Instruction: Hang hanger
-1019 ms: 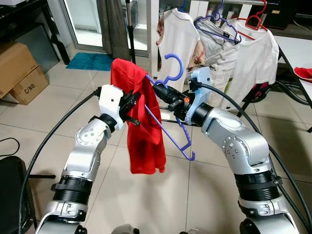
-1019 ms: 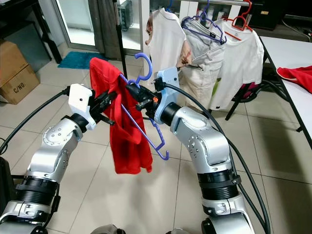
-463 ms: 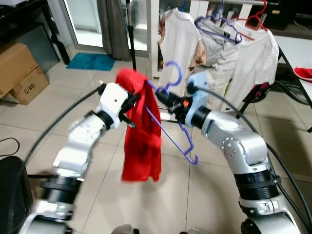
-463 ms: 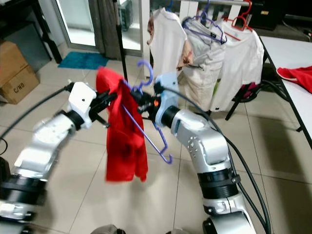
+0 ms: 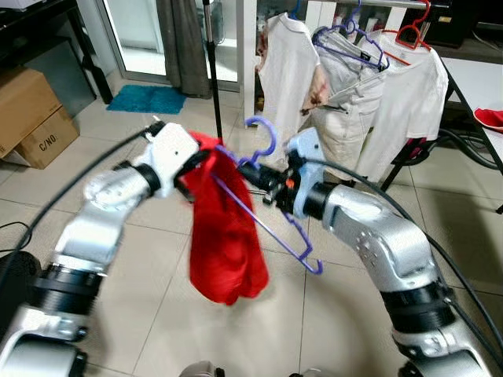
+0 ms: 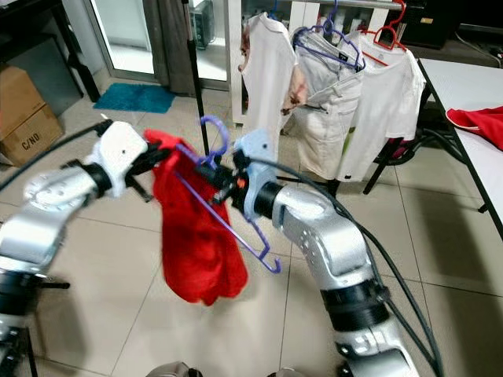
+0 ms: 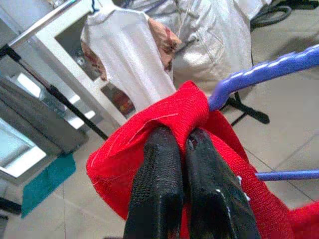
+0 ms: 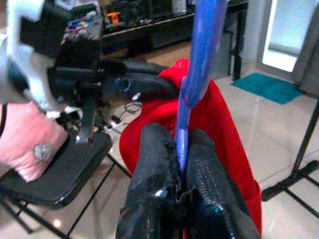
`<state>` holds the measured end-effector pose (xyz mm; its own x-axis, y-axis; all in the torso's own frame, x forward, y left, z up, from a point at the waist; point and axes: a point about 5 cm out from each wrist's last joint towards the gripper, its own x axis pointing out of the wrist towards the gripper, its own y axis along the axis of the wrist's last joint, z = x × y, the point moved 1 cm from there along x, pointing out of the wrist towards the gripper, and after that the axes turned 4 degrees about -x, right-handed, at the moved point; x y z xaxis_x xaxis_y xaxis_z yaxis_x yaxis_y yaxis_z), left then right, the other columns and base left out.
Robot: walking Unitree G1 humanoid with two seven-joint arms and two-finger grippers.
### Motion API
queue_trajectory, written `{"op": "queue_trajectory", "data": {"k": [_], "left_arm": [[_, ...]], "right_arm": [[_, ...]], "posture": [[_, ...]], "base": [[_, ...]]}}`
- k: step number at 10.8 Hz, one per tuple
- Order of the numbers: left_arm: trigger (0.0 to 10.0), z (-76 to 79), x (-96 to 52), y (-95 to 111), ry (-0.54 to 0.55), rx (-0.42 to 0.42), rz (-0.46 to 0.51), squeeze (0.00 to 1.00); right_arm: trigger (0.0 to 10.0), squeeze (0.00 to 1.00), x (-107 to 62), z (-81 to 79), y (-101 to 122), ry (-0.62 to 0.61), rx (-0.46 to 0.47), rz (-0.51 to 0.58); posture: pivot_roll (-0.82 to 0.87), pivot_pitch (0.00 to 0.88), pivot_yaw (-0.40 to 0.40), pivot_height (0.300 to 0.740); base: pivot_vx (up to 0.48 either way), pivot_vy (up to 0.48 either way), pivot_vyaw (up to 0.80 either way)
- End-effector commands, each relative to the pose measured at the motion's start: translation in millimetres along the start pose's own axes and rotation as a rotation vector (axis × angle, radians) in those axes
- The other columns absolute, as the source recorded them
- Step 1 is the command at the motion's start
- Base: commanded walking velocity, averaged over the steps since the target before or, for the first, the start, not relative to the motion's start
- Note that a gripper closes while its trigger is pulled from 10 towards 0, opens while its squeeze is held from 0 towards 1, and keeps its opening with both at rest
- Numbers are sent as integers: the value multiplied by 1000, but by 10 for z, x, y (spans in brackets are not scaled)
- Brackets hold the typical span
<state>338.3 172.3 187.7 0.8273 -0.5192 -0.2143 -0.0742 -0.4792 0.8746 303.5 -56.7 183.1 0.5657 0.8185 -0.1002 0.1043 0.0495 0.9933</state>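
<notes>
Hanger hangs in mid-air between your two arms, short of the rack behind, with the red shirt draped on only one of its arms. Your risk, as I judge it: the shirt slides off as you lift, since most of its cloth sags below one shoulder (the other arm of the hanger is bare). Your right gripper is clamped tight on the hanger just under the hook. Your left gripper is pinched closed on a fold of shirt.
</notes>
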Motion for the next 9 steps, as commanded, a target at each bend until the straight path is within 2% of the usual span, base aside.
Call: {"op": "queue_trajectory", "data": {"k": [1,2,4,6,7,9], "left_arm": [[0,-50,0,62,-3,4,3,0],[0,-26,13,68,-30,-42,3,0],[0,117,98,181,-79,-89,60,0],[0,176,149,295,-109,-102,101,0],[0,254,159,322,-160,-110,106,0],[0,309,167,328,-182,-124,106,0]], "right_arm": [[10000,0,9,-135,77,86,-16,34],[10000,0,1,-196,72,125,-24,36],[10000,0,9,-196,49,121,-26,22],[10000,0,29,-205,-1,123,-29,-10],[10000,0,44,-190,-30,97,-27,-24],[10000,0,61,-150,-44,59,-18,-32]], "posture": [[-22,17,37,740],[-21,18,36,740],[-20,19,35,740],[-17,19,36,740],[-18,19,40,740],[-18,19,41,740]], "base": [[0,0,0],[0,0,0],[0,0,0],[0,0,0],[0,0,0],[0,0,0]]}}
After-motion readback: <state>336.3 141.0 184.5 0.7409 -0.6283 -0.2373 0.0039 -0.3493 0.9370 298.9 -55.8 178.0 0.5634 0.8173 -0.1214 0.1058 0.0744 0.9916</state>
